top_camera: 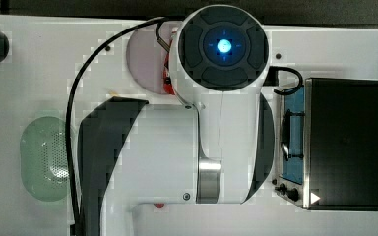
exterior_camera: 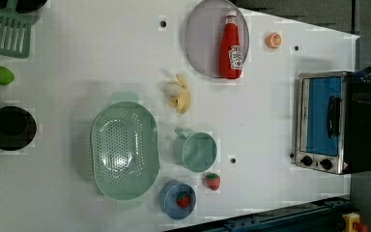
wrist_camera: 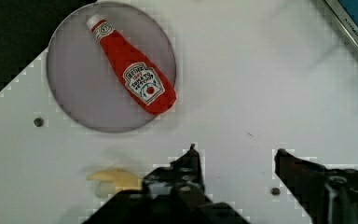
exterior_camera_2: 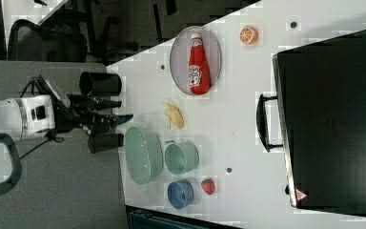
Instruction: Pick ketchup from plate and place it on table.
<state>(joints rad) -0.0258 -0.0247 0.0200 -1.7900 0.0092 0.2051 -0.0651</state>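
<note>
Jaws of the gripper (wrist_camera: 235, 151) stand well apart and hold nothing, in the lower half of the wrist view above bare table (exterior_camera: 101, 58). Toaster oven (exterior_camera: 335, 121) sits at the left view's right edge. Basket (exterior_camera: 124, 151) lies lower left of centre in the left view. Plate (exterior_camera: 200, 38) sits at the top centre of the left view. Ketchup (exterior_camera: 231, 48) lies flat on the plate's right part, cap toward the top edge, base at the plate's rim.
</note>
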